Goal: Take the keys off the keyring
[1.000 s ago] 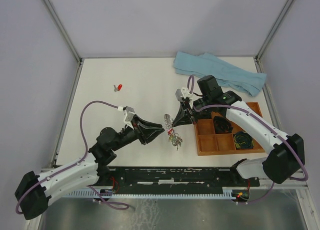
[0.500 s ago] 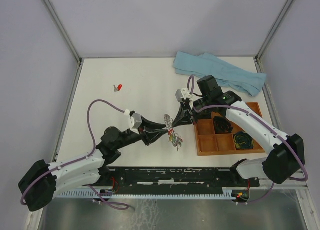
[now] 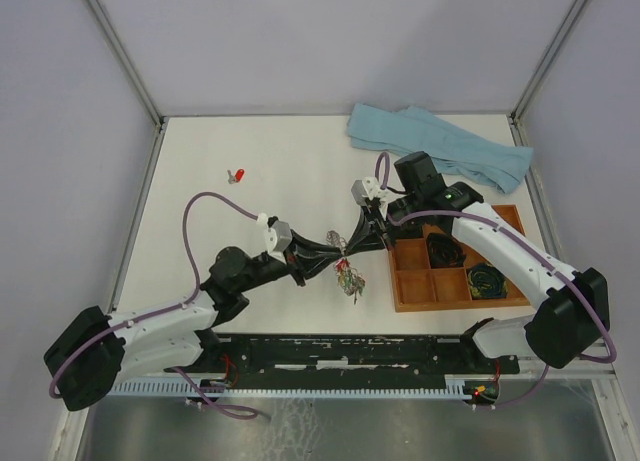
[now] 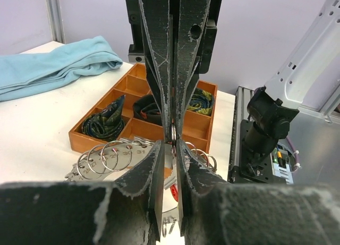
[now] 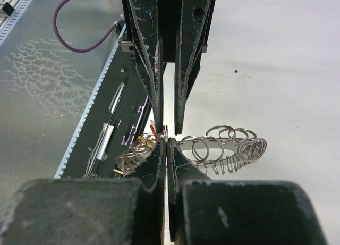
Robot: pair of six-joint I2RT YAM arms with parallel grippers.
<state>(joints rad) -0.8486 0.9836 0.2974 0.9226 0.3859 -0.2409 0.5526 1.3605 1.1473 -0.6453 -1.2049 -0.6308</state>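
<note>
The keyring point(image 3: 343, 253) is a silvery plate fringed with small loops, held above the table between both arms. My right gripper point(image 3: 354, 243) is shut on one small loop of the keyring point(image 5: 223, 144); its tips point(image 5: 166, 141) are pinched together. My left gripper point(image 3: 333, 247) faces it from the left. Its jaws point(image 4: 170, 144) stand open by a narrow gap on either side of that same loop, just below the right gripper point(image 4: 173, 129). Several keys point(image 3: 350, 279) dangle under the ring, one with a red head point(image 4: 173, 192).
One loose red key point(image 3: 237, 175) lies on the table at the back left. A wooden compartment tray point(image 3: 460, 303) holding dark coiled bundles sits right of the ring. A blue cloth point(image 3: 440, 146) lies at the back right.
My left gripper has moved right up to the keyring and its jaws have narrowed around a loop. The right gripper has stayed shut in place.
</note>
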